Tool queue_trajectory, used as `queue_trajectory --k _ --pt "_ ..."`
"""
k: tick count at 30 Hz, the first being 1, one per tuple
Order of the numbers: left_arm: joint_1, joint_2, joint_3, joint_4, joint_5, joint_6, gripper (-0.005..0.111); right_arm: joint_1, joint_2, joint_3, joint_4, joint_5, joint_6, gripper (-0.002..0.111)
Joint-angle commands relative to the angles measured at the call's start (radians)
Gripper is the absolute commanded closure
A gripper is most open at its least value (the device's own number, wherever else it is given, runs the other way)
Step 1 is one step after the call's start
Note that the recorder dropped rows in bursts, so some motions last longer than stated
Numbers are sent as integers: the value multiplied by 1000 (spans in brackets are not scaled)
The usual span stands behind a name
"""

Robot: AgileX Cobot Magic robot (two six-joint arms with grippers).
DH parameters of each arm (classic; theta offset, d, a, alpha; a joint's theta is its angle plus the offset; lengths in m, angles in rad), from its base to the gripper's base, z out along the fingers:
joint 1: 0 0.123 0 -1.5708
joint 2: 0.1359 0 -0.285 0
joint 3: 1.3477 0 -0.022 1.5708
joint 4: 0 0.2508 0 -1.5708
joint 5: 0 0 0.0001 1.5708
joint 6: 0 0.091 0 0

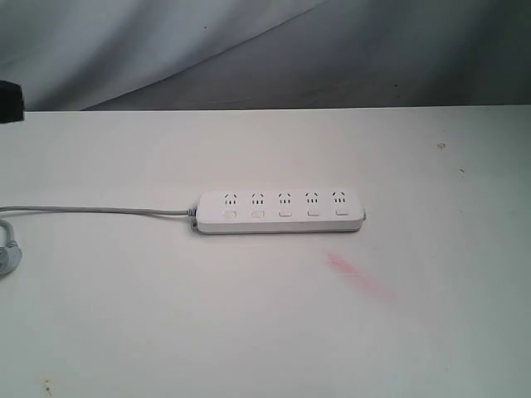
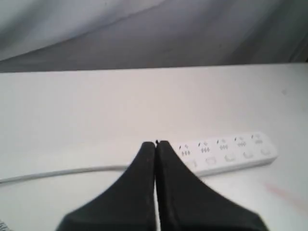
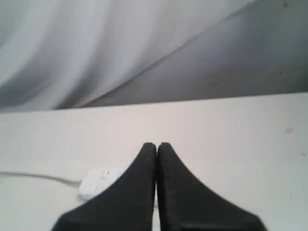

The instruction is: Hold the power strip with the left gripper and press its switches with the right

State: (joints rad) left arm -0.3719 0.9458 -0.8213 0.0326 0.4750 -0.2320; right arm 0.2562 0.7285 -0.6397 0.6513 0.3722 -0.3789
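The white power strip [image 1: 280, 212] lies flat mid-table, its five sockets in a row with the small white switches [image 1: 284, 214] below them. Its thin grey cord [image 1: 91, 210] runs off to the left. Only the tip of my left gripper shows in the exterior view. In the left wrist view my left gripper [image 2: 156, 144] is shut with nothing in it, well short of the power strip [image 2: 231, 154], which lies beyond its tips. In the right wrist view my right gripper [image 3: 156, 145] is also shut and empty, and only the cord end of the power strip [image 3: 98, 181] shows beside its fingers.
A pink smear [image 1: 358, 274] marks the white table [image 1: 265, 332] in front of the strip. The cord's plug [image 1: 7, 253] lies at the left edge. The dark tip of my left gripper hangs in the air at the far left. A grey cloth backdrop [image 1: 265, 50] hangs behind.
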Motion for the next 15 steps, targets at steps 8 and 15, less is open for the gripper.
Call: queue_trajectory --k 8,15 --pt "-6 573 -271 -331 232 511 107 3 694 -335 -76 335 -65 108" --pt "-6 841 -433 -331 299 555 107 3 950 -494 -82 376 -62 108"
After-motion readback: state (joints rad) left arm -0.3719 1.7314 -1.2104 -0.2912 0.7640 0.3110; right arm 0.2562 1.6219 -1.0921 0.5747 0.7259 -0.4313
